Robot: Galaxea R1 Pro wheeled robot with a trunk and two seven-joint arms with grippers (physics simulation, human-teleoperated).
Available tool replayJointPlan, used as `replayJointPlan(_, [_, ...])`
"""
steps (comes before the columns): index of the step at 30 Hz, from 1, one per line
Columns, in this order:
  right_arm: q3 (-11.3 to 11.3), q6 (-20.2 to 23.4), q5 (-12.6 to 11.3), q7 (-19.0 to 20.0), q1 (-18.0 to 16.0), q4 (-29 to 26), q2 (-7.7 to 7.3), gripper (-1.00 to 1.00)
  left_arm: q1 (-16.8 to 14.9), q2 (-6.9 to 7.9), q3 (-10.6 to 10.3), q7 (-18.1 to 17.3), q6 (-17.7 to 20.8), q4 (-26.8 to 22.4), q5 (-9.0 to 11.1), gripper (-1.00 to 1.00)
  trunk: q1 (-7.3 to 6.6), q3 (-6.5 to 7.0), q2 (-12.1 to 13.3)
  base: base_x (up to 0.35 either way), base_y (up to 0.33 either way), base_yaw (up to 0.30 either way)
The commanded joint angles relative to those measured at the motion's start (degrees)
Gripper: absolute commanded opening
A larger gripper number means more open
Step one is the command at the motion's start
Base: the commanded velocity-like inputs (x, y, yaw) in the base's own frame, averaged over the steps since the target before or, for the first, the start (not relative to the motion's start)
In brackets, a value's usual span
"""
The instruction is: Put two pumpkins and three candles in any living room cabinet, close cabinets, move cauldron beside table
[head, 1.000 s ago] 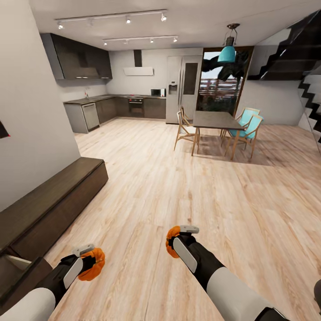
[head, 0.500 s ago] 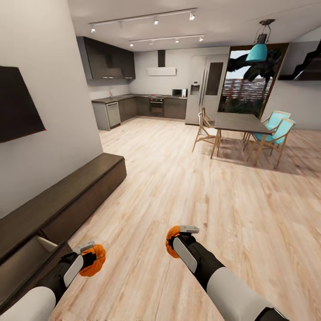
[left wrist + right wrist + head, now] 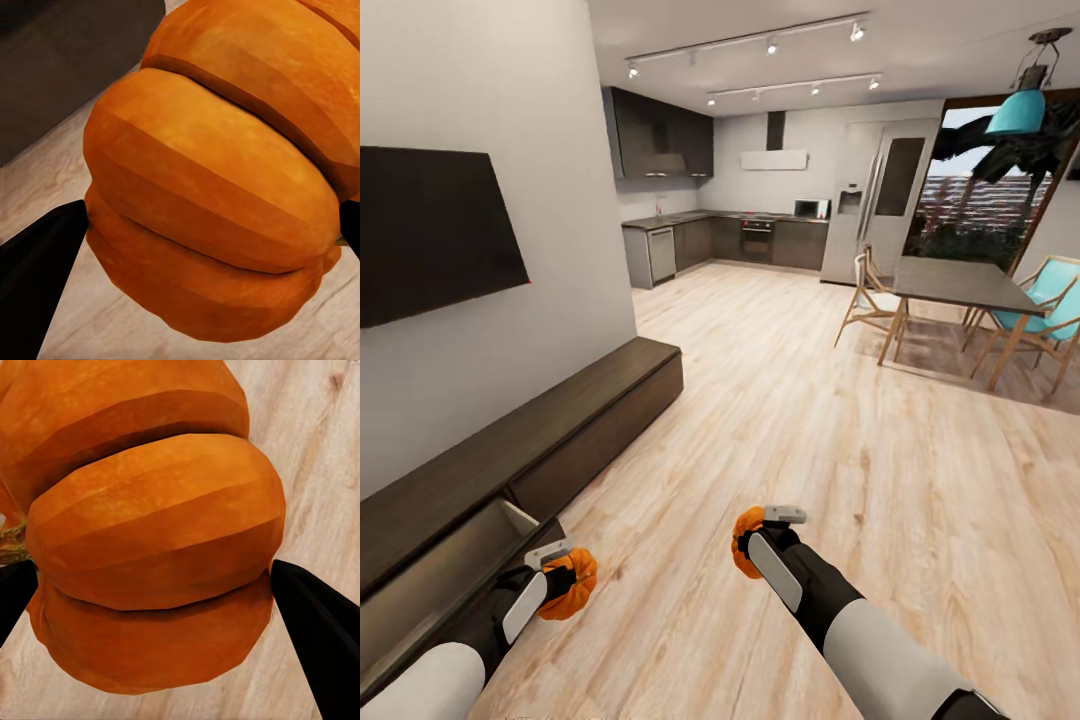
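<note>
Each of my grippers carries an orange ribbed pumpkin. My left gripper [image 3: 565,575] is shut on one pumpkin [image 3: 573,585] low at the left of the head view, close to the cabinet's open drawer [image 3: 450,565]. The left wrist view has that pumpkin [image 3: 217,187] up close between dark fingers [image 3: 37,259]. My right gripper [image 3: 755,535] is shut on the other pumpkin [image 3: 744,540] over the floor; it is seen again as a pumpkin [image 3: 150,540] squeezed between black fingers [image 3: 319,622]. The long dark-brown cabinet [image 3: 560,420] runs along the left wall. No candles are visible.
A black TV [image 3: 430,230] hangs on the left wall above the cabinet. A dining table [image 3: 965,285] with wooden and teal chairs [image 3: 1050,310] stands at the right. The dark kitchen [image 3: 730,235] lies at the back. Pale wood floor [image 3: 810,440] spreads between them.
The whole head view has swung left: the TV and the cabinet's open drawer have come into sight and the table has slid right. Both grippers keep their pumpkins.
</note>
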Motion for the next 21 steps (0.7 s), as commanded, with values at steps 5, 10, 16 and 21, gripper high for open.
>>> replayJointPlan(5, [0.01, -0.04, 0.14, 0.00, 0.00, -0.01, 0.02, -1.00, -0.01, -0.01, -0.10, 0.13, 0.09, -0.01, -0.06, -1.00, 0.00, 0.01, 0.00, 0.011, -0.016, 0.292])
replayJointPlan(10, [0.01, -0.04, 0.14, 0.00, 0.00, -0.01, 0.02, -1.00, -0.01, -0.11, -0.13, 0.30, 0.14, -0.01, -0.04, -1.00, 0.00, 0.01, 0.00, 0.088, -0.160, 0.292])
replayJointPlan(16, [0.01, -0.04, 0.14, 0.00, 0.01, -0.01, 0.06, -1.00, -0.01, -0.35, -0.20, 0.32, 0.11, -0.01, -0.11, -1.00, 0.00, 0.01, 0.00, 0.116, -0.210, 0.292])
replayJointPlan(21, [0.01, -0.04, 0.14, 0.00, 0.03, -0.01, 0.26, -1.00, -0.01, -0.40, -0.20, 0.33, 0.07, -0.01, -0.12, -1.00, 0.00, 0.01, 0.00, 0.049, -0.078, 0.292])
